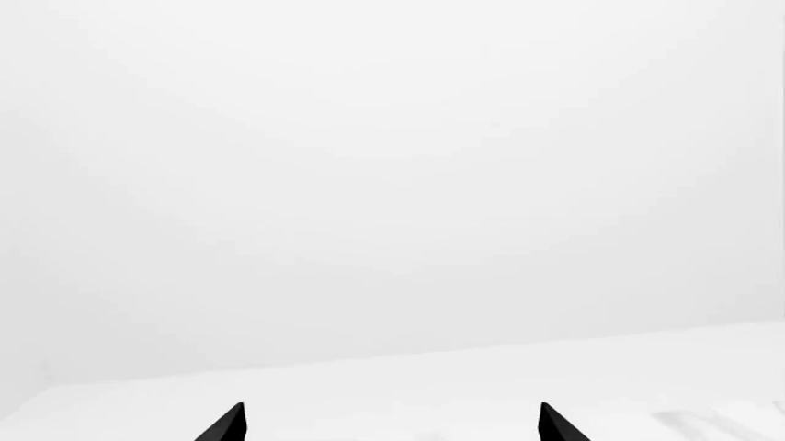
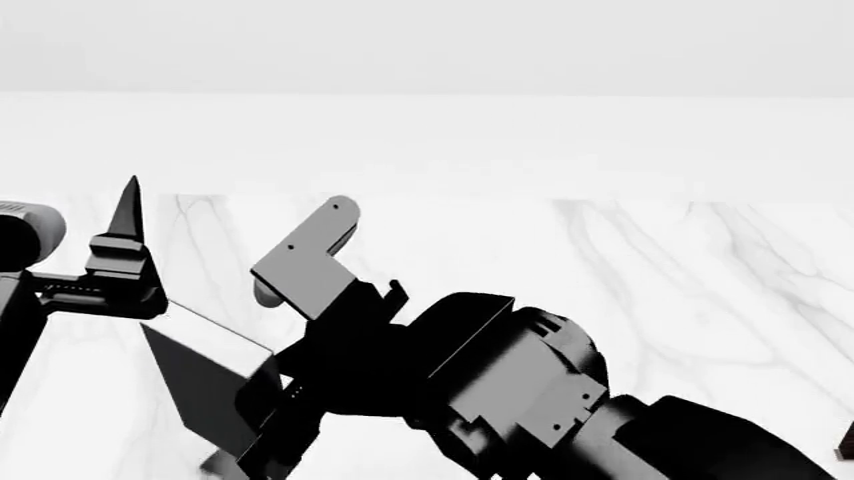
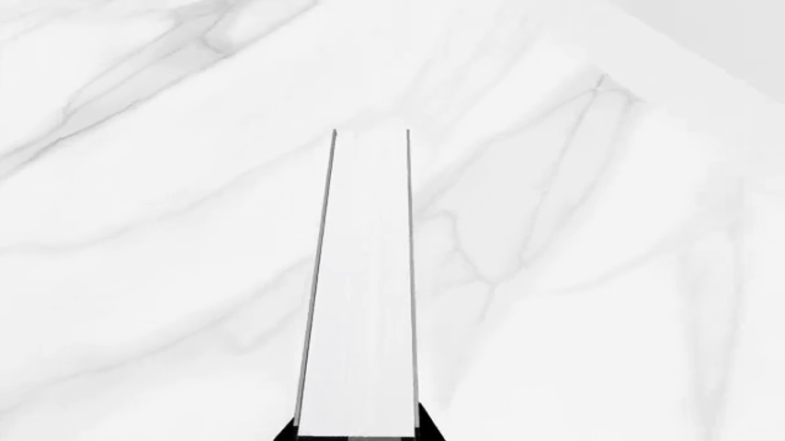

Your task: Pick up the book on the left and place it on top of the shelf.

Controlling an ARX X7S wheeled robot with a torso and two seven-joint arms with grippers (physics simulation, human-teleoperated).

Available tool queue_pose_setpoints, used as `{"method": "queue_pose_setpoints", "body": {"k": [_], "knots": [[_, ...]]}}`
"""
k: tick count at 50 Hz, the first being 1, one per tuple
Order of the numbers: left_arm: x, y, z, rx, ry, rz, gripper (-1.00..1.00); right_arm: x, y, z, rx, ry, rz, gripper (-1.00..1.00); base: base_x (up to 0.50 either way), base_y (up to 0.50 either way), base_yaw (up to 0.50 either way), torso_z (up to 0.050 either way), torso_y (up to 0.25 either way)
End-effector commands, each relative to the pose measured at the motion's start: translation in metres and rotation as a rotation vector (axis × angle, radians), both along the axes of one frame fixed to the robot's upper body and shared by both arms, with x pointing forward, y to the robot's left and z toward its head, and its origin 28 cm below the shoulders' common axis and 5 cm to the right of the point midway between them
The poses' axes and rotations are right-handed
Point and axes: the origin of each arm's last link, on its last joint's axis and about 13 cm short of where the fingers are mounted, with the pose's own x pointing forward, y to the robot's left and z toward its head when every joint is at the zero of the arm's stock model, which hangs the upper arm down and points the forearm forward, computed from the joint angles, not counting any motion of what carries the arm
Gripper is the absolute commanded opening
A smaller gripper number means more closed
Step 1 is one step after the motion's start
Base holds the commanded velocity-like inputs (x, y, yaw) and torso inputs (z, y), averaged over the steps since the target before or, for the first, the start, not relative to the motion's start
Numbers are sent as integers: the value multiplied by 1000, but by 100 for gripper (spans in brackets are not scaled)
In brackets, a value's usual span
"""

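The book (image 3: 358, 294) is held edge-on in the right wrist view, its white page edges between thin black covers, above the marble table (image 3: 589, 276). My right gripper (image 3: 356, 434) is shut on its near end. In the head view the book's black cover (image 2: 207, 385) hangs at the lower left, gripped by the right gripper (image 2: 274, 415), whose arm reaches across from the lower right. My left gripper (image 2: 128, 220) points upward at the far left. In its own wrist view the left gripper (image 1: 392, 424) is open with nothing between its fingertips. The shelf is out of view.
White marble tabletop (image 2: 641, 270) spreads ahead, with a plain white wall (image 2: 427, 50) behind. A small dark sliver (image 2: 846, 442) shows at the right edge of the head view; I cannot tell what it is. The left wrist view shows only white wall and floor.
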Motion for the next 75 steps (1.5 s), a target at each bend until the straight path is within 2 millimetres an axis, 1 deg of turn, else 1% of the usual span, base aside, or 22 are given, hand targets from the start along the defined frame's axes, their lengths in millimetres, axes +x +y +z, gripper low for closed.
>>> {"method": "queue_pose_setpoints", "body": {"k": [1,3,4,6,8,9,15,18,23,27,31,32,33,37,43,45,50,56,58,65,70,75], "knots": [[-1,1,2,-2,-6,0,100,0,-11,44,-5,-177,-72,-100,0,0,0,0,0],[-1,1,3,-1,-8,0,100,1,-14,50,-32,-231,-106,-100,0,0,0,0,0],[-2,1,3,-3,-10,1,100,1,-17,56,-72,-317,-134,-100,0,0,0,0,0],[-2,1,3,-3,-11,1,100,2,-21,62,-98,-361,-171,-100,0,0,0,0,0],[-2,1,3,-3,-11,1,100,5,-24,63,-208,-548,-215,-100,0,0,0,0,0],[-2,1,4,-3,-12,0,100,5,-27,63,-252,-602,-235,-100,0,0,0,0,10],[-1,0,4,-3,-13,-2,100,8,-34,58,-426,-767,-288,-100,0,0,0,0,0],[-2,0,4,-3,-14,-2,100,8,-35,60,-451,-799,-299,-100,0,0,0,0,0],[-2,0,5,-3,-15,-1,100,10,-39,62,-606,-992,-317,-100,0,0,0,0,2],[-2,0,4,-2,-15,-2,100,11,-40,63,-680,-1065,-332,-100,0,0,0,0,3],[-2,0,4,-4,-16,-1,100,18,-45,63,-830,-1247,-381,-100,0,0,0,0,0],[-2,0,4,-4,-16,-1,100,18,-45,63,-830,-1247,-381,-100,0,0,0,0,0],[-3,0,4,-5,-17,-1,100,22,-47,62,-907,-1318,-395,-100,0,0,0,0,10],[-3,0,4,-4,-17,-1,100,34,-55,66,-1023,-1386,-458,-100,0,0,0,0,0],[-3,0,4,-5,-16,-2,100,47,-67,79,-1128,-1384,-549,-100,0,0,0,0,2],[-2,0,4,-2,-15,-4,100,53,-75,86,-1182,-1365,-596,-100,0,0,0,0,5],[-2,0,4,-3,-15,-6,100,60,-90,94,-1257,-1293,-672,-100,0,0,0,0,2],[-2,0,3,-4,-15,-6,100,55,-111,97,-1350,-1215,-779,-100,0,0,0,0,2],[-2,0,4,-3,-17,-6,100,51,-122,98,-1416,-1163,-828,-100,0,0,0,0,0],[-3,0,5,-4,-20,-5,100,41,-148,99,-1565,-1038,-933,-100,0,0,0,0,1],[-3,0,5,-4,-20,-7,100,34,-161,100,-1626,-982,-1006,-100,0,0,-1,0,2],[-5,1,5,-3,-21,-5,100,27,-174,98,-1639,-869,-1093,-100,0,0,0,0,2]]}}
